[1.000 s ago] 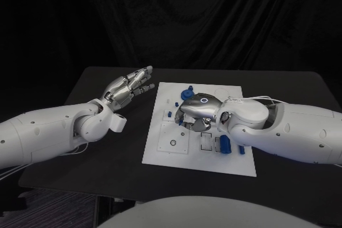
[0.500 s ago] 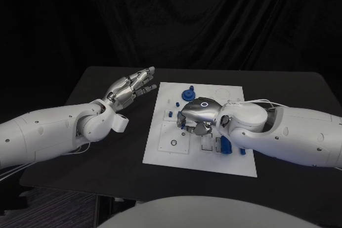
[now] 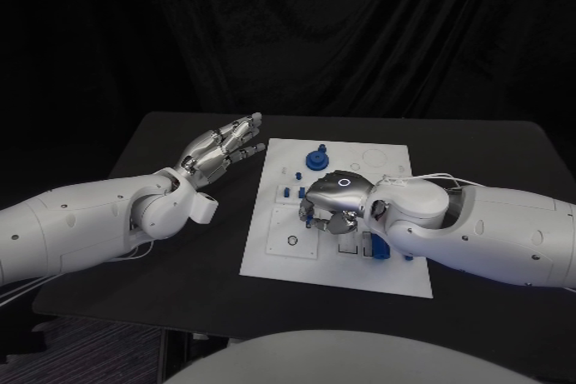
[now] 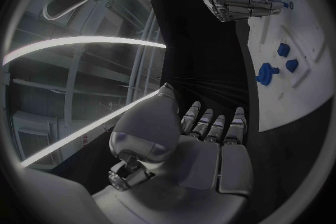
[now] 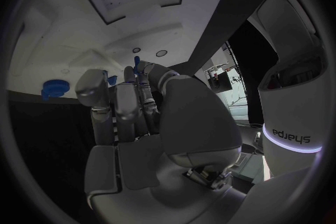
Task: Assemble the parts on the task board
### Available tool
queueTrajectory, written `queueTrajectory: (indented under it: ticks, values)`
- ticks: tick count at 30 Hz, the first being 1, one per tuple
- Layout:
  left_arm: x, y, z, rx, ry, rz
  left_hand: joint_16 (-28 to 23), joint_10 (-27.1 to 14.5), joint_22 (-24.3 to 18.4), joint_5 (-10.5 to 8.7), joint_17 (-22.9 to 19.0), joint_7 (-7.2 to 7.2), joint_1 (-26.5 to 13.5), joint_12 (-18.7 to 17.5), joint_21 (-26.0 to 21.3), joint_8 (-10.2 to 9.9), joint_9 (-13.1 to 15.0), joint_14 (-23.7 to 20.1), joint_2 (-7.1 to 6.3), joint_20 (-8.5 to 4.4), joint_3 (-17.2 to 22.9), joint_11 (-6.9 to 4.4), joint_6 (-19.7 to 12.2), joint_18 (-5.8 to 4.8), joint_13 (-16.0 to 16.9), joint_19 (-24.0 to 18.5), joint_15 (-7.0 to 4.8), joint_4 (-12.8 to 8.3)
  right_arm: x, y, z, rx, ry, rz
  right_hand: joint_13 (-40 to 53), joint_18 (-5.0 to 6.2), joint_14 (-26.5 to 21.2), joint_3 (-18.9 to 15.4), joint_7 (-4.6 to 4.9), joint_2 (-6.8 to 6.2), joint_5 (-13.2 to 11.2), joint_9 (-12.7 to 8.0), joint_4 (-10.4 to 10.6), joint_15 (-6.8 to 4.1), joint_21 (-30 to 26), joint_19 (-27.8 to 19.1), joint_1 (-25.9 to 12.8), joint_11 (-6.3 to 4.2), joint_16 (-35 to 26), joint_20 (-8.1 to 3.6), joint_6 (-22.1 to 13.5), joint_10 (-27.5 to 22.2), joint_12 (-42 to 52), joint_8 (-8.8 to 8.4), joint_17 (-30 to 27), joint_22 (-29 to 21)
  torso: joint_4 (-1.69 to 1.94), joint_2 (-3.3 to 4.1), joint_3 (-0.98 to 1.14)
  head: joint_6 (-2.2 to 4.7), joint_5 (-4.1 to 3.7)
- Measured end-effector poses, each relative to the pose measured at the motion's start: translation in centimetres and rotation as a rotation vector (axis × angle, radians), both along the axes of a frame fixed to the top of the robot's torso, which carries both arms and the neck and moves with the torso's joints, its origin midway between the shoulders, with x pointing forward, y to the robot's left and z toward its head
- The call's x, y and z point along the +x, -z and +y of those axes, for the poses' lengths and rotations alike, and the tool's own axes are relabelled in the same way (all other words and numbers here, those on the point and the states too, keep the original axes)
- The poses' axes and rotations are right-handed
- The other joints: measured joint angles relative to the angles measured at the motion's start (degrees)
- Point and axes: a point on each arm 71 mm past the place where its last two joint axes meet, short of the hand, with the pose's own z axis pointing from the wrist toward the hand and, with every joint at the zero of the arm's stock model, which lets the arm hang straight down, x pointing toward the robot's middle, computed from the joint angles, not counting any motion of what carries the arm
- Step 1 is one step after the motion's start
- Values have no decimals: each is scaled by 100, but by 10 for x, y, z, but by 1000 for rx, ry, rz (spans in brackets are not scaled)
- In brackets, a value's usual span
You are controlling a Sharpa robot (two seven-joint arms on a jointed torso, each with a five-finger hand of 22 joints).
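Since a moment ago, my right hand (image 3: 335, 202) has slid a little lower and toward me, over the task board (image 3: 276, 259). Its fingers are curled down over the middle of the board, where small blue parts sit, but I cannot tell if they pinch one or just press; the view from my left wrist seems to show a bit of blue at their tips. I think I am low like this so I can push a part into its hole.

My left hand (image 3: 223, 146) has stayed in the upper left, above the tabletop (image 3: 180, 259), fingers apart and holding nothing. I keep it off the board so it is not in the way.

A blue round part (image 3: 317, 159) stands near the board's top, and a long blue part (image 3: 379, 247) lies lower, next to my right arm.
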Motion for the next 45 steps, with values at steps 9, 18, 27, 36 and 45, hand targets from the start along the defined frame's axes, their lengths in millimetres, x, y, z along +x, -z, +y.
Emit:
queueTrajectory:
  ticks: [9,18,27,36,45]
  values:
    - [0,0,1,1,-1,1,0,0,0,0,0,0,0,0,0,0,0,0,0,0,0,0,0,0,0,0,0,0,-1,5,1,-4,0,10,0,0,0,0,0,0,0,6,0,0,0,0,0,20,0,0,0,20,-1,-4,0,0,2,4,2,0,-8]
    - [-1,3,0,1,-1,6,0,0,-5,0,1,0,0,0,0,0,0,0,0,0,0,0,0,0,0,0,0,0,0,8,1,-10,2,14,0,0,0,0,0,0,25,6,0,0,0,0,0,-2,0,0,0,42,-10,-5,0,0,2,3,2,0,-17]
    - [-3,9,0,1,-1,19,0,0,-4,22,1,0,25,0,0,0,0,0,24,0,0,0,0,0,-1,0,0,0,1,10,0,-17,7,18,-2,0,0,-16,0,0,25,7,-16,0,0,0,0,-2,0,0,-1,42,-22,-5,-9,4,3,-5,-2,0,-26]
    - [-5,12,1,1,-1,25,0,0,-4,22,1,14,24,0,0,0,0,0,24,0,4,0,14,0,-1,0,0,-4,1,10,0,-18,7,19,-4,0,0,1,0,0,48,13,-33,0,0,0,0,-1,0,0,-1,41,-23,-5,-9,4,5,-7,-2,0,-11]
    - [-5,12,1,0,1,25,0,0,-10,44,1,52,24,0,0,0,0,0,24,0,16,0,52,0,-1,0,0,-16,1,10,1,-19,5,20,-15,0,0,1,31,0,47,13,-33,0,-53,0,0,0,0,0,-32,41,-23,-33,-43,3,5,-4,-2,0,-9]
